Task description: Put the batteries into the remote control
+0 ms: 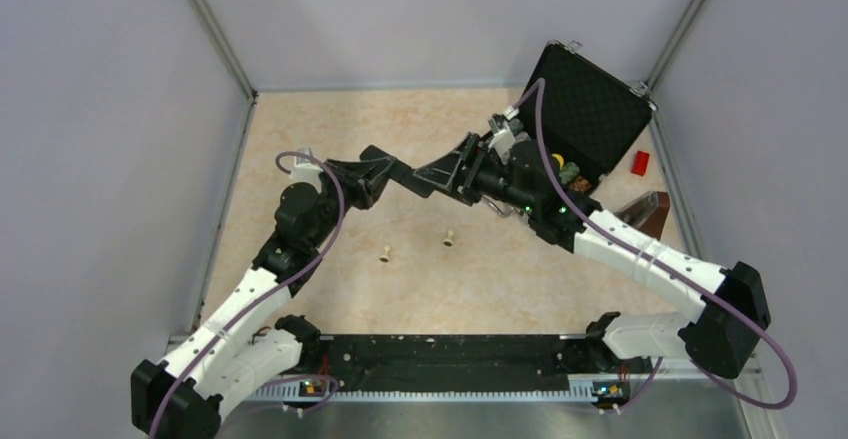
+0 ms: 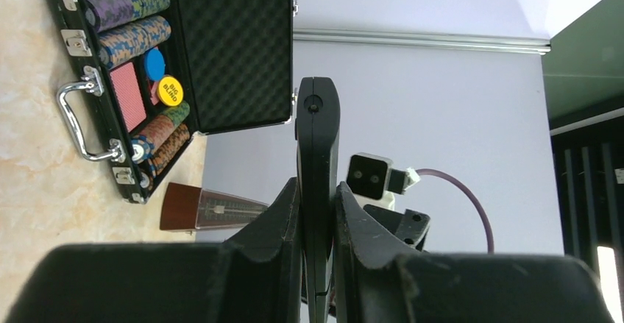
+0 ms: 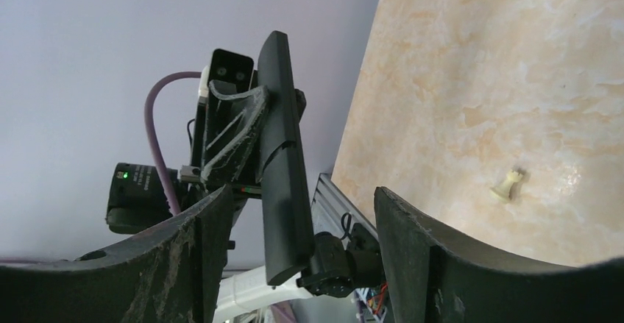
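Note:
The remote control (image 2: 318, 139), a slim black bar, is held off the table with my left gripper (image 2: 318, 198) shut on its lower part, edge-on in the left wrist view. In the top view the left gripper (image 1: 375, 177) and right gripper (image 1: 437, 177) meet over the middle of the table with the remote (image 1: 405, 175) between them. In the right wrist view the remote's (image 3: 283, 176) free end hangs between the fingers of my open right gripper (image 3: 302, 213), touching neither finger. The batteries are out of view.
Two beige pawn-shaped pegs (image 1: 385, 254) (image 1: 450, 239) lie on the table in front of the arms. An open black chip case (image 1: 590, 119) stands at the back right, with a brown metronome (image 1: 645, 217) and a small red object (image 1: 640, 163) beside it.

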Robot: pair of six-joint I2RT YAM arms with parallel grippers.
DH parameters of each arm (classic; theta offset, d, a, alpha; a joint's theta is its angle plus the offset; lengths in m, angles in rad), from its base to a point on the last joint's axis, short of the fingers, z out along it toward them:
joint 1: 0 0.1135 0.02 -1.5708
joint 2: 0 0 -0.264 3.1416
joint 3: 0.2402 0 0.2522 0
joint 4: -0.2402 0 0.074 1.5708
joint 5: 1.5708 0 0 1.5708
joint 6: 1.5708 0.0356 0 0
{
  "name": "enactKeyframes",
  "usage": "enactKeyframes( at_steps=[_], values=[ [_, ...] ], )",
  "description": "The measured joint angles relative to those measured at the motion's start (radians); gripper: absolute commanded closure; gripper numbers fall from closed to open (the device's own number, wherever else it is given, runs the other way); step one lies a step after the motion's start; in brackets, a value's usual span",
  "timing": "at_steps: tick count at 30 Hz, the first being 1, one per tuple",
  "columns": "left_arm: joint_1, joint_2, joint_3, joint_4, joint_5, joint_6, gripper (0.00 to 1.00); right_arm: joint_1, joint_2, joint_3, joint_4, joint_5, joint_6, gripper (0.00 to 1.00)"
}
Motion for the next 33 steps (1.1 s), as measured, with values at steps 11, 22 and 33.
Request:
enactKeyframes(
  at_steps=[11,22,33],
  values=[
    [0.000,0.000,-0.001,0.030,-0.013,-0.082,1.00,0.052,0.043,0.001,0.048,0.020,0.006,0.45],
    [0.003,-0.008,-0.013,0.046,-0.021,-0.125,1.00,0.073,0.068,-0.008,0.139,0.055,0.054,0.55],
    [0.007,-0.027,-0.028,0.047,-0.024,-0.118,1.00,0.082,0.111,-0.029,0.245,0.053,0.112,0.63]
  ],
)
